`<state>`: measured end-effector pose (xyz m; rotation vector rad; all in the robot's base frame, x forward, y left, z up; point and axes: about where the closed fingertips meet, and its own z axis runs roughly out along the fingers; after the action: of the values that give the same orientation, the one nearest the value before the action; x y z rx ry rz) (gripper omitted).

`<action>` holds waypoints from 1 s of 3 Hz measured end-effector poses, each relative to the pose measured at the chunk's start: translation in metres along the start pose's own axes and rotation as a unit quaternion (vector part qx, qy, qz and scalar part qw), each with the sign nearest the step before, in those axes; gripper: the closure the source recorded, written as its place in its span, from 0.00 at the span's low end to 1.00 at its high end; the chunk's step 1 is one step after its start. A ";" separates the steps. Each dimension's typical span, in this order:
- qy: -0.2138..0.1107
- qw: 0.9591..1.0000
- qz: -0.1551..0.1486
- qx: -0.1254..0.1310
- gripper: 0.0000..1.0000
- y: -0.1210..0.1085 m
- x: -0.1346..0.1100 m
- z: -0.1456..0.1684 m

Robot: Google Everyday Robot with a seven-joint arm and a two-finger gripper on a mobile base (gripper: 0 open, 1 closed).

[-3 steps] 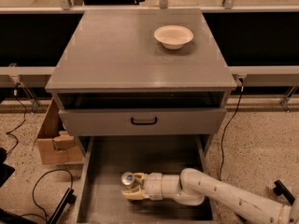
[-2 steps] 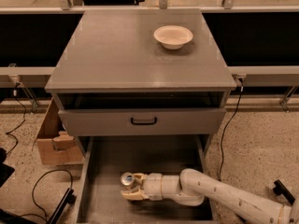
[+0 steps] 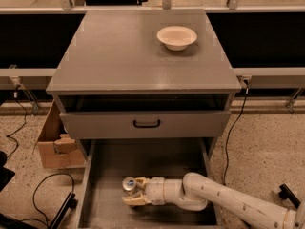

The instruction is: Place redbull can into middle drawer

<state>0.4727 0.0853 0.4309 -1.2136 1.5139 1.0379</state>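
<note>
Inside the middle drawer (image 3: 143, 162), above its grey floor, jaws open at the redbull can (image 3: 128, 183).

I count one redbull can (image 3: 128, 184), one bowl (image 3: 177, 36), one box (image 3: 50, 149), and my one set of jaws inside one middle drawer (image 3: 143, 161).

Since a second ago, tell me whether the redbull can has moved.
No. The redbull can is at the same spot on the middle drawer floor, just as far from its left wall, with the end effector right at it.
</note>
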 end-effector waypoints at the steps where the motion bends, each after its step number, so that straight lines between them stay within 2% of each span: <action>1: -0.001 1.000 0.000 -0.002 0.13 0.001 0.000 0.002; 2: -0.001 1.000 0.000 -0.003 0.00 0.002 -0.001 0.003; 3: -0.001 1.000 0.000 -0.003 0.00 0.002 -0.001 0.003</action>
<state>0.4713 0.0885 0.4312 -1.2162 1.5102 1.0443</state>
